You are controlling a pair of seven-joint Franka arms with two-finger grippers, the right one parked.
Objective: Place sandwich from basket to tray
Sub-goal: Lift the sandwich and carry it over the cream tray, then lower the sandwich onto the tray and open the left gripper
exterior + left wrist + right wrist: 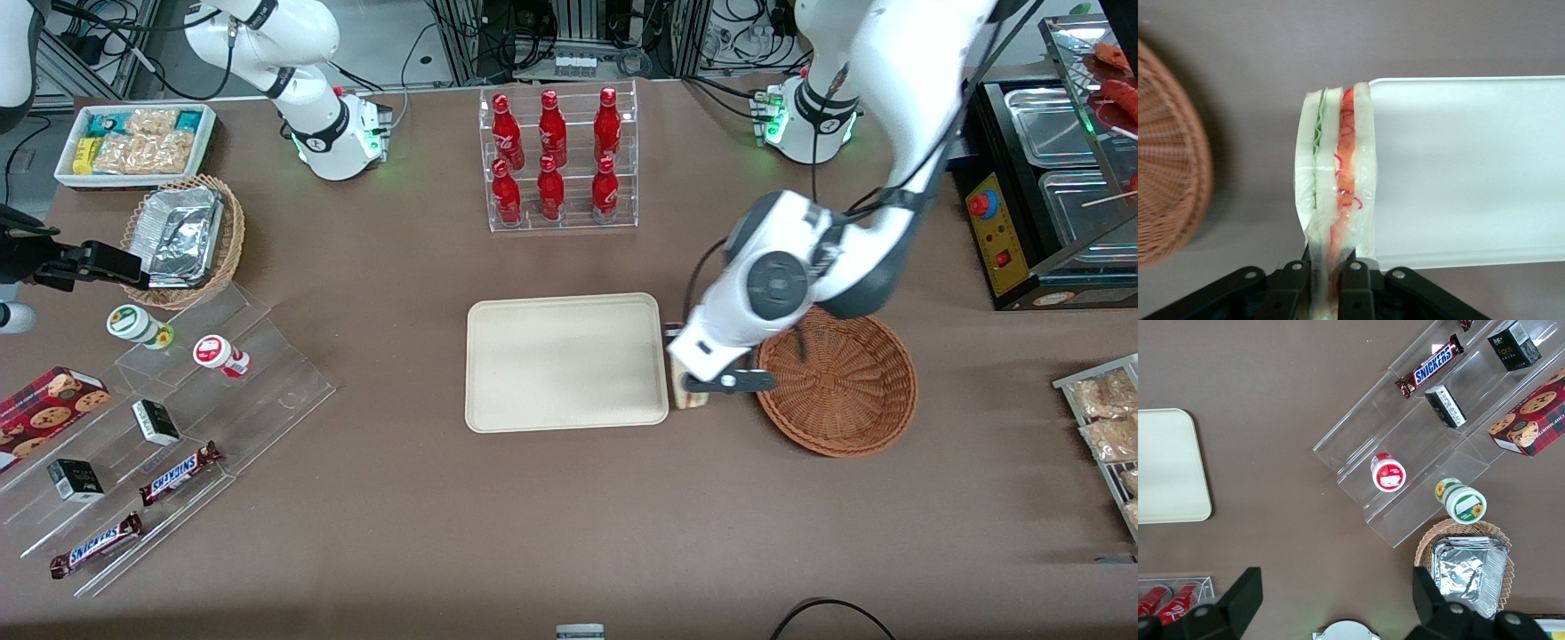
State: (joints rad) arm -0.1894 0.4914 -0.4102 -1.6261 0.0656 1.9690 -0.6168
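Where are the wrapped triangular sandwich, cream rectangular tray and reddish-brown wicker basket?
sandwich (1338,167): left wrist view, filling edge, clamped in gripper (1331,270).
tray (569,418): front view, bare floor near rim.
basket (845,391): front view, woven floor.

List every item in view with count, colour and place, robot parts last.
sandwich: 1, white with red and green filling, held between basket and tray
basket: 1, reddish-brown wicker, toward the working arm's end
tray: 1, cream, table middle
bottles: 6, red, clear rack farther from the camera than the tray
foil basket: 1, tan, toward the parked arm's end
snack bin: 1, white, beside foil basket
Snickers bars: 2, brown, clear stand
claw: 1, black, shut on sandwich at the tray's edge
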